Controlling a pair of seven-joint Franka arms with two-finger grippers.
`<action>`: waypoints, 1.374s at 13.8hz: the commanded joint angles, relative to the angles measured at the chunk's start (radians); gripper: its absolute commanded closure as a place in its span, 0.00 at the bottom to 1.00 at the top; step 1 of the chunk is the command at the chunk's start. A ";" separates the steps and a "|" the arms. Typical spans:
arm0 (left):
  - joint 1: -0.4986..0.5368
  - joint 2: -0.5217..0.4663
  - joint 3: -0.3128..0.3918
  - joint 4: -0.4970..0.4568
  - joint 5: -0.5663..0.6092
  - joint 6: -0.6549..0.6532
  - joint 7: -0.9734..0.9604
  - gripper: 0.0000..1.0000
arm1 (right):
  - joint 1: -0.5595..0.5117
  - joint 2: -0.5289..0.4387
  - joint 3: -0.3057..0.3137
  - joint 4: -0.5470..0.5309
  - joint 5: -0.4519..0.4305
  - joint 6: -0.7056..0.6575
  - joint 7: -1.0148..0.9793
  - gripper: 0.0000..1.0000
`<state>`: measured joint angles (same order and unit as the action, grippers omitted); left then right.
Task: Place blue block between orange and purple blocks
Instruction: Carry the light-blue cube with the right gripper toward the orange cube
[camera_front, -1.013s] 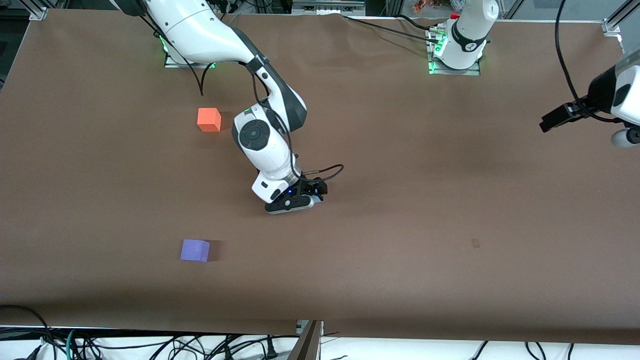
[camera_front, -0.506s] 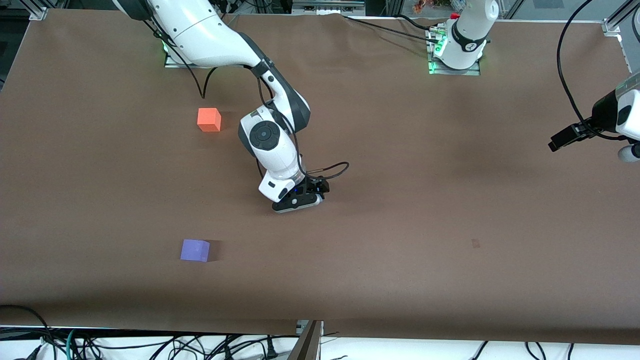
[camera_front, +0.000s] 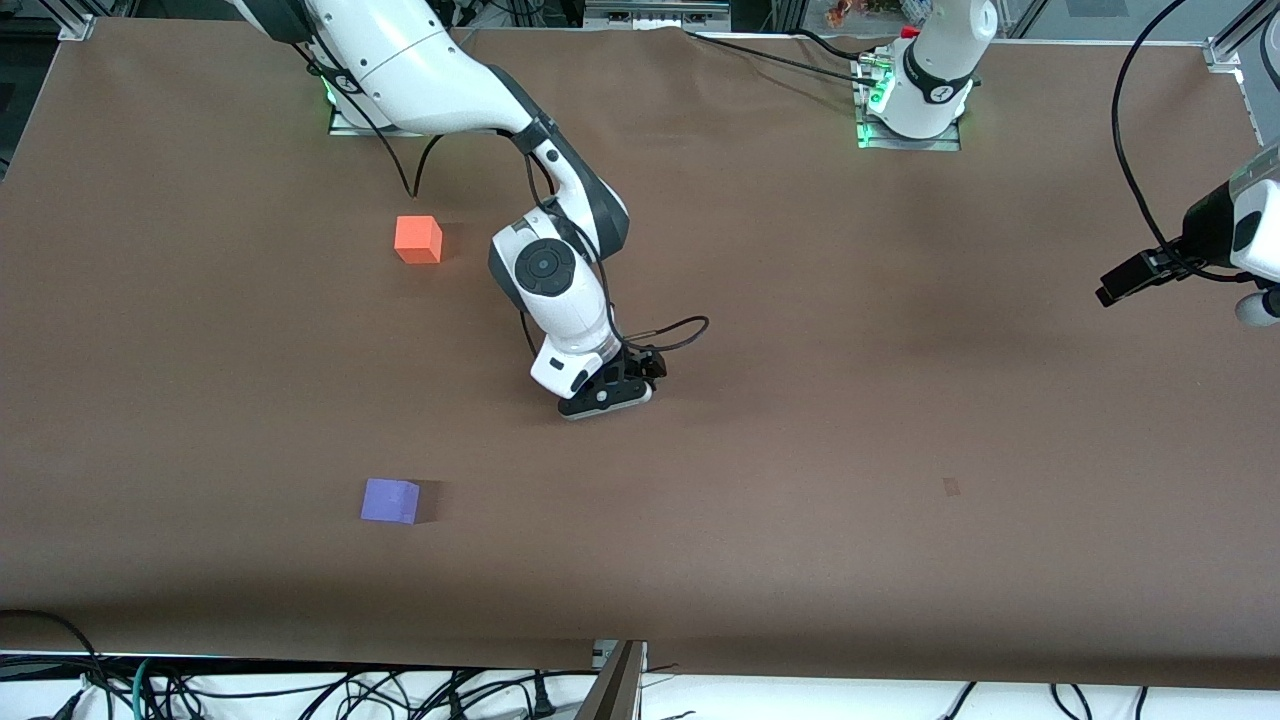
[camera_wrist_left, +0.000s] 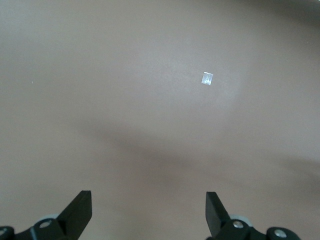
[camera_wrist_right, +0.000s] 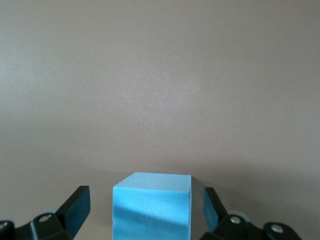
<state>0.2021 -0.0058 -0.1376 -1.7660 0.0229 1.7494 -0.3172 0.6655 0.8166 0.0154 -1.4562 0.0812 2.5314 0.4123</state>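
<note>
The right arm bends steeply down, its right end effector (camera_wrist_right: 145, 220) spread around the upright blue block (camera_wrist_right: 151, 206) on the desk (camera_front: 800, 400), while the left end effector (camera_wrist_left: 148, 217) waits, fingers apart.

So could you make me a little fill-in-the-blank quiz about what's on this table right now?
1. The cube between the right gripper's open fingers is ____.
2. The block nearest the front camera is the ____ one.
3. The orange block lies toward the ____ arm's end of the table.
4. The left gripper is ____.

Missing words: blue; purple; right; open
</note>
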 joint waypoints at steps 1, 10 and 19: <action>0.008 -0.005 -0.010 -0.004 0.008 0.007 0.018 0.00 | 0.009 0.016 -0.009 0.017 -0.041 0.004 -0.009 0.00; 0.008 -0.005 -0.010 -0.004 0.002 0.004 0.018 0.00 | 0.009 0.016 -0.012 0.020 -0.043 -0.009 -0.012 0.71; 0.006 -0.005 -0.010 -0.004 0.002 0.001 0.018 0.00 | -0.084 -0.158 -0.175 -0.011 -0.028 -0.379 -0.108 0.71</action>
<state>0.2021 -0.0054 -0.1421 -1.7666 0.0228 1.7493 -0.3172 0.5919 0.7110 -0.1236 -1.3752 0.0496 2.1703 0.3690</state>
